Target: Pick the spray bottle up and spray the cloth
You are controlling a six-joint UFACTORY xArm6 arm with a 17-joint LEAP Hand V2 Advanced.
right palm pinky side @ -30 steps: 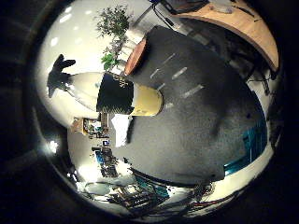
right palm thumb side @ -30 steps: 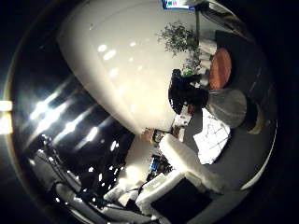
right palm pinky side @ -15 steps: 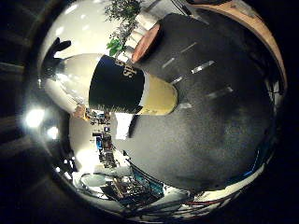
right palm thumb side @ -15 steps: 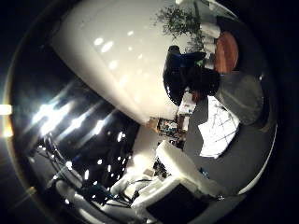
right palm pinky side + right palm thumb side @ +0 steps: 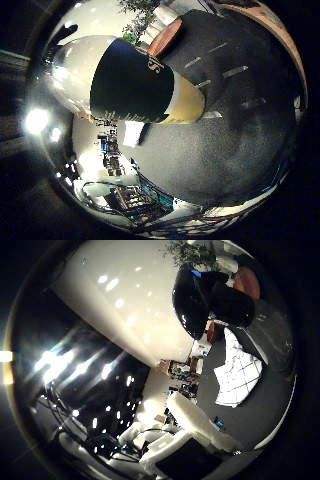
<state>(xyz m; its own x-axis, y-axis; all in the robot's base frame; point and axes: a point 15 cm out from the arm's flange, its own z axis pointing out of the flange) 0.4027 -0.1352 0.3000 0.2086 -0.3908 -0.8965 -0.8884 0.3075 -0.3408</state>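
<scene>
The spray bottle [image 5: 131,84] stands on the dark grey table [image 5: 215,155]; it has a pale body, a black label and a yellowish base. It fills much of the little finger side view, so it is close to my palm. Its black trigger head [image 5: 200,295] shows large in the thumb side view. The white cloth [image 5: 240,370], with a grid pattern, lies flat on the table beside the bottle. My right hand [image 5: 200,422] shows as white fingers reaching out straight, touching nothing, so it is open.
A round brown object [image 5: 165,36] sits on the table beyond the bottle, with a leafy plant [image 5: 140,10] behind it. A wooden desk edge [image 5: 272,22] runs along the far side. Short pale strips [image 5: 235,71] mark the table surface.
The bottle has grown much larger in both views over the last second: my palm has come closer to it. Bottle and cloth keep their places on the table.
</scene>
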